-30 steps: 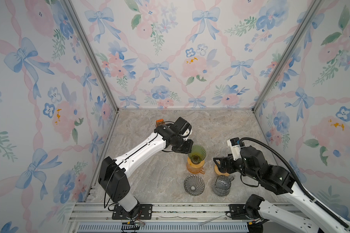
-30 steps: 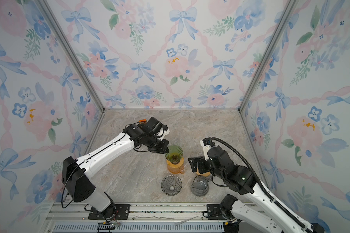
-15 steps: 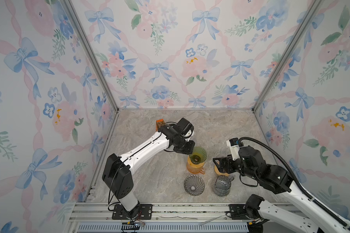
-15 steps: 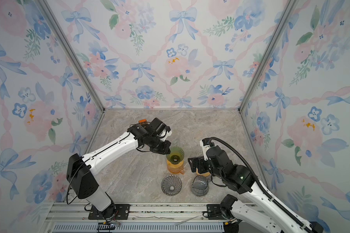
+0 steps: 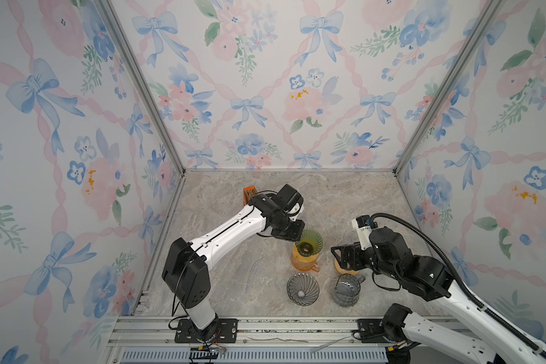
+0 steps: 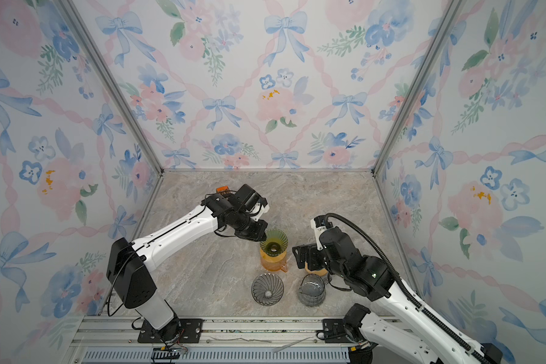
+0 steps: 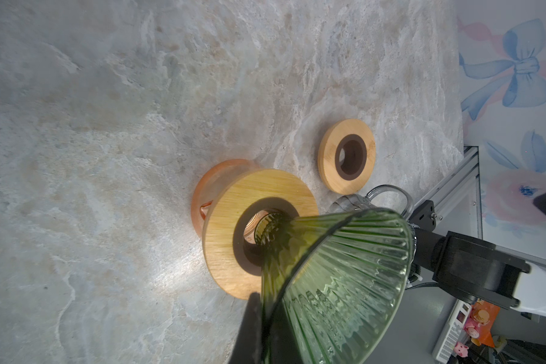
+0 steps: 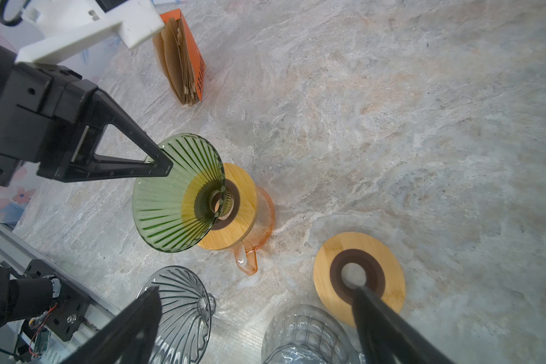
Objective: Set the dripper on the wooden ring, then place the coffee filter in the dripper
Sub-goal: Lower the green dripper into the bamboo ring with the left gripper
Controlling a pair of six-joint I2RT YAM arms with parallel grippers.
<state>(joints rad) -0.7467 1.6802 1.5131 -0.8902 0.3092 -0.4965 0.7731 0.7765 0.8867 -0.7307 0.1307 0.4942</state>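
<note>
My left gripper (image 8: 162, 164) is clamped on the rim of the green dripper (image 8: 161, 208), tilting its narrow end into the wooden ring (image 8: 245, 201) on the orange carafe (image 8: 265, 217). My right gripper (image 8: 256, 289) hangs wide open nearby; the coffee filters (image 8: 174, 60) stand in their orange box (image 8: 197, 72) farther back.

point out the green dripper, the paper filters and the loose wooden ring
green dripper (image 8: 158, 205), right wrist view, ribbed inner wall
paper filters (image 8: 175, 56), right wrist view, brown sheet edges
loose wooden ring (image 8: 323, 274), right wrist view, bare wood of its rim
</note>
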